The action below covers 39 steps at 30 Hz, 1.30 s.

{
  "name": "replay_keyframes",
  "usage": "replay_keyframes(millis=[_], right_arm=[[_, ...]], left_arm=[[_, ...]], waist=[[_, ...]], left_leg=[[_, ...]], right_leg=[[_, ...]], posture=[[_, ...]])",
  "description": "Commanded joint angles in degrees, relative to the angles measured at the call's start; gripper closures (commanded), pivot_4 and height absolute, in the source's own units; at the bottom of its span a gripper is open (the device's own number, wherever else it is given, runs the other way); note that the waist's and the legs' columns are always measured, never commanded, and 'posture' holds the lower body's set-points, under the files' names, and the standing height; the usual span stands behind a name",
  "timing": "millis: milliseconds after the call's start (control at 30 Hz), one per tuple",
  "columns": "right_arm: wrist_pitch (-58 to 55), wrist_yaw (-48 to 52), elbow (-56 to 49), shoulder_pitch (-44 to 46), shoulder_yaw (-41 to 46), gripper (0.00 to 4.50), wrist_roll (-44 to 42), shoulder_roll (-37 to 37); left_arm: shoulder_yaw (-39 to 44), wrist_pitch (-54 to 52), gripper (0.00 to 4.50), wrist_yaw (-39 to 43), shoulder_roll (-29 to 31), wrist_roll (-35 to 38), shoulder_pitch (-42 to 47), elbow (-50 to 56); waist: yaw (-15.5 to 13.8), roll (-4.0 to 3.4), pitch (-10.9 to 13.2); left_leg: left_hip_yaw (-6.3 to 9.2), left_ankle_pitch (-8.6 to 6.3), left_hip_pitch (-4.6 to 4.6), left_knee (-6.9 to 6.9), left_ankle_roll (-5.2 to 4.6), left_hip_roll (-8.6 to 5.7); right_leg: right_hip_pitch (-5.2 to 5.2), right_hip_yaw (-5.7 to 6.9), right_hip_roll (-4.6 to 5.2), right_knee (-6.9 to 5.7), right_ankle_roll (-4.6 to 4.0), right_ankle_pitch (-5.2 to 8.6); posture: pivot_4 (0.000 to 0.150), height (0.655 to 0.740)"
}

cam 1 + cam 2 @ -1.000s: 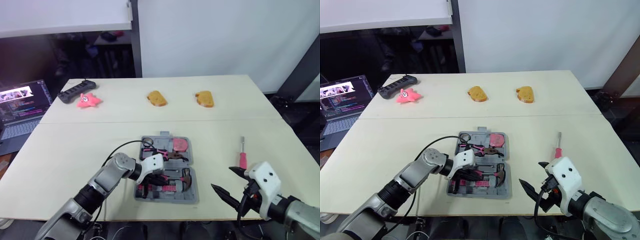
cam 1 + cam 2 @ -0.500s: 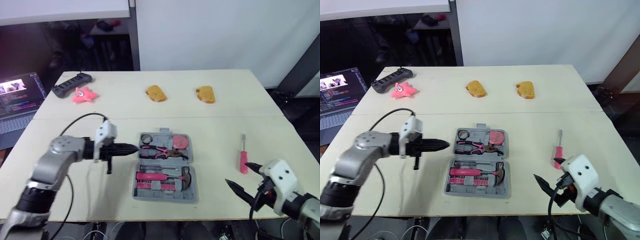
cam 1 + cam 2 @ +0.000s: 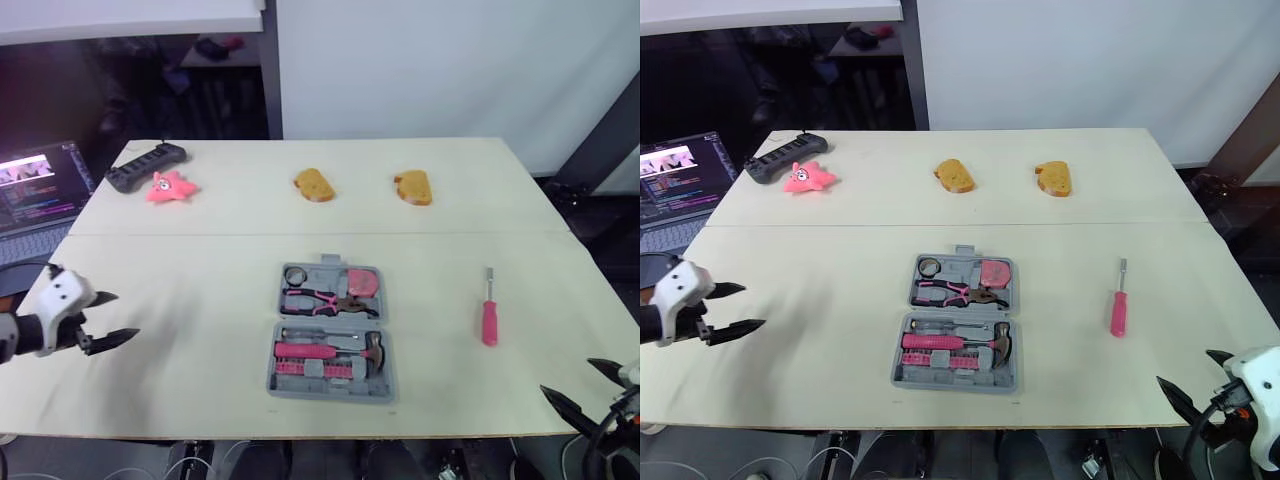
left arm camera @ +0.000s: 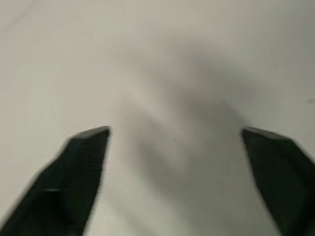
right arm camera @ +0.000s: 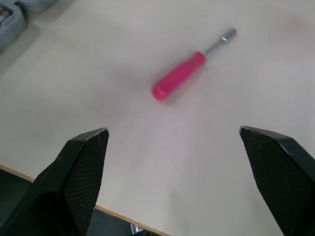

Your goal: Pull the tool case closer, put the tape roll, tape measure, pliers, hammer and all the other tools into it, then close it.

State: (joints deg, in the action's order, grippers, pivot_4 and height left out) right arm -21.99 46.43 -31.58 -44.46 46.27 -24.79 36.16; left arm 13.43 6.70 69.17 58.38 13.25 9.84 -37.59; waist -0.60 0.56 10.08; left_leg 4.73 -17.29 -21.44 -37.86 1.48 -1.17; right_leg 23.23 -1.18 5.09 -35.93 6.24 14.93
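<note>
Withdrawn from the tool case (image 3: 328, 335), left pincer (image 3: 122, 314) now hangs open, empty, at the bench's (image 3: 200, 290) left edge; right pincer (image 3: 568, 377) likewise, near corner. Case: open, mid-bench. Screwdriver (image 3: 488, 318): loose, right of it; may roll under a glancing pinch.

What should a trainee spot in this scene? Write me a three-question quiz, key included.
1. True or false: the tool case is shut.
2. Which tool lies on the table outside the case? A. saw B. screwdriver C. wrench
3. Fill in: the left claw and right claw both stand ____ and hold nothing.
Key: 1 false; 2 B; 3 open.
</note>
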Motion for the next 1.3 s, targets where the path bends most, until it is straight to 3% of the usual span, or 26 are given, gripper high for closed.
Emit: replay_keyframes(millis=[33,367,533,733,867,1033,1267,1300], right_arm=[[1.4,0.8,0.1,0.5,1.5,0.00,-0.3,0.2],[-2.3,-0.9,-3.9,1.1,-0.1,0.00,0.4,1.0],[-16.5,-11.1,-10.7,7.1,-3.7,0.00,-2.5,0.2],[-34.7,-29.0,-13.1,23.2,-15.0,0.00,1.2,-3.0],[-43.3,-40.8,-6.4,39.4,-21.8,0.00,6.0,-8.9],[-49.3,-46.2,4.1,51.7,-24.0,0.00,9.5,-12.3],[-45.8,-46.5,21.7,59.3,-26.3,0.00,12.4,-12.8],[-45.4,-46.3,23.1,59.8,-26.1,0.25,12.3,-13.2]], left_arm=[[2.5,2.8,0.04,-0.2,1.1,0.7,1.0,-1.8],[1.1,1.7,0.04,0.3,-1.9,1.4,0.9,2.2],[-1.5,-6.8,0.04,-0.4,-7.4,4.5,-4.4,19.5],[-8.5,-17.3,0.04,-2.4,-13.2,8.2,-10.0,43.5],[-10.9,-21.6,0.04,-4.2,-14.7,10.5,-11.2,54.7],[-10.1,-25.9,0.04,-5.4,-13.6,13.7,-8.8,61.2],[-9.9,-25.3,0.04,-5.1,-11.7,13.6,-6.7,62.4],[-9.9,-25.0,0.01,-5.1,-11.5,13.4,-6.9,62.3]], waist=[[0.1,-0.02,0.0],[-0.1,-0.04,0.0],[0.1,-0.02,0.0],[0.0,-0.02,0.0],[0.3,-0.10,0.0],[0.0,-0.36,0.1],[1.0,-0.41,0.1],[1.3,-0.42,0.1]], left_leg=[[0.00,0.00,0.02,0.00,0.00,0.01],[0.00,0.00,0.01,0.00,0.00,0.01],[0.01,0.00,0.02,0.00,0.01,0.04],[0.04,0.02,-0.04,-0.01,0.04,0.00],[0.01,0.05,-0.02,-0.01,0.10,-0.04],[0.07,0.07,-0.06,0.00,0.11,-0.09],[-0.09,0.08,-0.04,0.00,0.10,-0.27],[-0.11,0.08,-0.05,0.00,0.10,-0.27]], right_leg=[[0.00,-0.01,0.00,-0.02,0.00,0.00],[0.01,-0.01,0.00,-0.06,0.00,-0.01],[0.02,-0.05,0.02,-0.08,-0.02,-0.02],[0.06,-0.12,0.25,-0.07,-0.05,-0.03],[0.07,-0.09,0.12,-0.09,-0.10,-0.05],[0.12,-0.05,-0.05,-0.15,-0.10,-0.06],[0.10,-0.02,-0.10,-0.18,-0.03,-0.10],[0.10,-0.01,-0.12,-0.19,0.05,-0.14]], posture=[[0.150,0.7400],[0.150,0.7400],[0.150,0.7400],[0.150,0.7400],[0.150,0.7400],[0.150,0.7400],[0.150,0.7400],[0.150,0.7400]])
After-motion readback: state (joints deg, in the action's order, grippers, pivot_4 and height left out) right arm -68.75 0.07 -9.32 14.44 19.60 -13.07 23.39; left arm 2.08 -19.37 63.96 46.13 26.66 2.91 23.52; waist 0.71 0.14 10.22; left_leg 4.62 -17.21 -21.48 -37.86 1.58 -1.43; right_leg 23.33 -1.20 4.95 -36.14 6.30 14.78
